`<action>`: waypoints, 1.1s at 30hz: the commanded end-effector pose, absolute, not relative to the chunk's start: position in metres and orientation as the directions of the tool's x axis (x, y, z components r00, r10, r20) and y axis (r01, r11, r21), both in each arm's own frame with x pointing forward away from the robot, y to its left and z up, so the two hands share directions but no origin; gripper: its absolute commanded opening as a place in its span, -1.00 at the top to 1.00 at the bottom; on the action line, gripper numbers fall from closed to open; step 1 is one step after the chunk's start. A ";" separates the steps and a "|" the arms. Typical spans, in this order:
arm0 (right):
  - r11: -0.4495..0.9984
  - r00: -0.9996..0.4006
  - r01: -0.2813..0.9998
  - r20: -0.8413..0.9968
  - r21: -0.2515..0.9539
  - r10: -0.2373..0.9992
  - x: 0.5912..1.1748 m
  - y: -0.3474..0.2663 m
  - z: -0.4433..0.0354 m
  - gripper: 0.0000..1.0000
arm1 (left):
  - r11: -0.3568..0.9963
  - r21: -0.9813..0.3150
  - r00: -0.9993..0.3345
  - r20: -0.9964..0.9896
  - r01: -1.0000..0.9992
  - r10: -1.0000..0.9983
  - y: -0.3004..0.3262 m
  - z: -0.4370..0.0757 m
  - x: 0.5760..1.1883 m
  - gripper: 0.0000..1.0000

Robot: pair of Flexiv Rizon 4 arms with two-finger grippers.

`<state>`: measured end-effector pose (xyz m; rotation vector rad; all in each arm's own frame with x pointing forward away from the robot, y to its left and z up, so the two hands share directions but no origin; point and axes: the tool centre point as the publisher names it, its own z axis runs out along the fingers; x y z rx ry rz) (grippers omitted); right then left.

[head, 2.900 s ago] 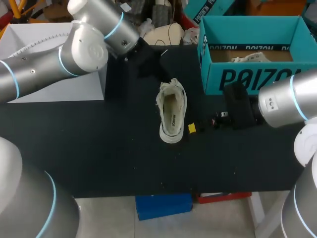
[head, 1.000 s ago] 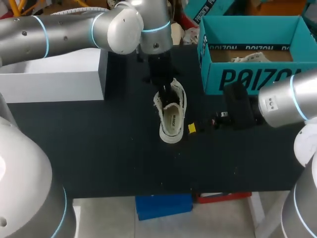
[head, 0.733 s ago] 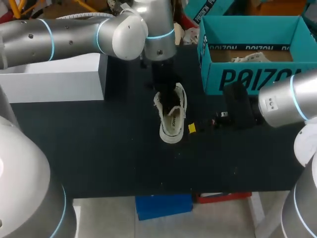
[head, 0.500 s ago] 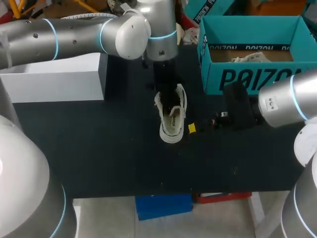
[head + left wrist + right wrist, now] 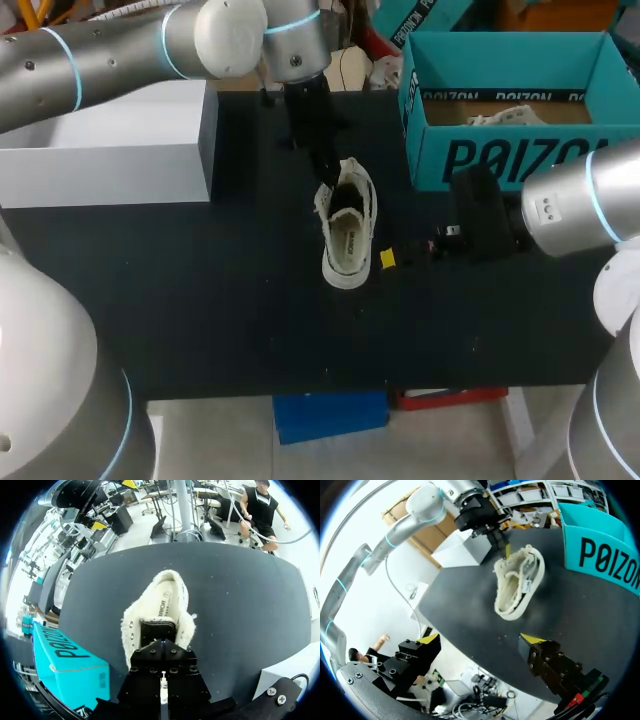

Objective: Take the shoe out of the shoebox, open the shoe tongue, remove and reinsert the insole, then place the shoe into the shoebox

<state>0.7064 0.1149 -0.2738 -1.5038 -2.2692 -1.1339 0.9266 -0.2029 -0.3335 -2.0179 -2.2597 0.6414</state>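
— Black counter from side to side; where does the shoe sit on it?

— Around the middle. The cream shoe stands on its sole outside the shoebox, heel end near and lace end far. The insole shows in its opening.

— And the left end effector?

— The left end effector is down at the far, lace end of the shoe, right at the rim. In the left wrist view its two fingers are pressed together, clenched, with the shoe running out ahead of them. Whether the tongue is pinched between them I cannot tell.

— The right one?

— The right end effector is just right of the shoe, well above the counter, and not touching it. It is released: its yellow tips stand wide apart with nothing between them, and the shoe lies ahead of them.

— The shoebox?

— The teal shoebox sits at the far right, open at the top and apart from the shoe. Something pale lies inside it that I cannot make out. A white box stands at the far left.
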 end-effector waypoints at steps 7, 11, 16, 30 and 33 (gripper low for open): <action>0.191 -0.465 0.852 0.534 0.488 0.706 0.706 0.117 -0.274 -1.00 | 0.194 -0.312 -0.271 -0.225 0.930 0.936 -0.179 -0.325 0.907 0.89; 0.191 -0.465 0.852 0.534 0.488 0.706 0.706 0.117 -0.274 -1.00 | 0.240 -0.333 -0.309 -0.174 0.912 0.935 -0.173 -0.326 0.902 -1.00; 0.191 -0.465 0.852 0.534 0.488 0.706 0.706 0.117 -0.274 -1.00 | 0.240 -0.333 -0.309 -0.174 0.912 0.935 -0.173 -0.326 0.902 -1.00; 0.191 -0.465 0.852 0.534 0.488 0.706 0.706 0.117 -0.274 -1.00 | 0.331 -0.577 -0.528 -0.212 0.747 0.822 -0.168 -0.321 0.875 -1.00; 0.191 -0.465 0.852 0.534 0.488 0.706 0.706 0.117 -0.274 -1.00 | 0.419 -0.640 -0.681 -0.231 0.645 0.695 -0.158 -0.309 0.865 -1.00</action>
